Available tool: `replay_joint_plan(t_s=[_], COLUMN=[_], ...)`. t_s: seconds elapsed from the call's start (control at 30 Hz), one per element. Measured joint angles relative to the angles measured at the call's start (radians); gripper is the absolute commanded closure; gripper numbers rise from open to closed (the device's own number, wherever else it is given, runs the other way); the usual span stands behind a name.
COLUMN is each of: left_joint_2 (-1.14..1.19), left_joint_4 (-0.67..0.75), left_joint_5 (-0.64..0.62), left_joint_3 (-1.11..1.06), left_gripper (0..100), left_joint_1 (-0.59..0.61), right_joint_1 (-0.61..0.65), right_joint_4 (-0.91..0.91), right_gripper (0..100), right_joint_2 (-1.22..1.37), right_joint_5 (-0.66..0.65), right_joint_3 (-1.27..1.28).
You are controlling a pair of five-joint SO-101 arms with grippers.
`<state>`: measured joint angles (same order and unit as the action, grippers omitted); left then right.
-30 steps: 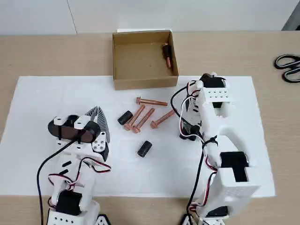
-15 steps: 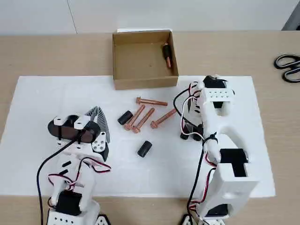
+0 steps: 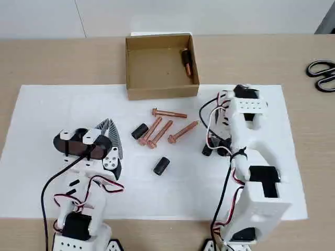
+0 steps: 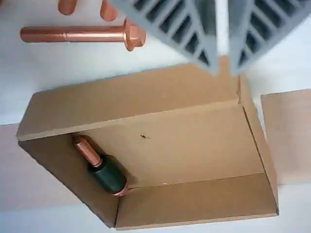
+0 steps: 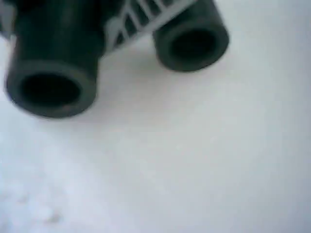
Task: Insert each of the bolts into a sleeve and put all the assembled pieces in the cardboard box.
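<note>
The cardboard box stands at the back of the white paper, with one bolt in a black sleeve lying along its right wall; the same assembled piece lies in a corner of the box in the left wrist view. Several loose copper bolts lie in front of the box, one of them off to one side of my left gripper, which is shut and empty. My right gripper points down right of the bolts, over two black sleeves.
Two more black sleeves lie among and in front of the bolts. Scissors rest on the wooden table at the far right. The left arm's body stands at the front left of the white paper.
The right arm has shifted a little to the right. The left arm, bolts and sleeves have stayed where they were.
</note>
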<state>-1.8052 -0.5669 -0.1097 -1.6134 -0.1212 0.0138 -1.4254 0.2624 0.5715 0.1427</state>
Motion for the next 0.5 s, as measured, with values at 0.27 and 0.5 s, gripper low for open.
replay_joint_plan(t_s=[0.27,0.5], left_joint_2=[0.0,0.0], left_joint_4=[0.0,0.0], left_joint_5=[0.002,0.002], left_joint_3=[0.0,0.0], left_gripper=[99,99], left_joint_1=[0.0,0.0], right_joint_1=[-0.117,-0.146], right_joint_4=[-0.147,-0.241], right_gripper=[99.5,99.5], right_joint_2=[0.002,-0.014], right_joint_5=[0.0,-0.044], right_joint_3=[-0.087,-0.361])
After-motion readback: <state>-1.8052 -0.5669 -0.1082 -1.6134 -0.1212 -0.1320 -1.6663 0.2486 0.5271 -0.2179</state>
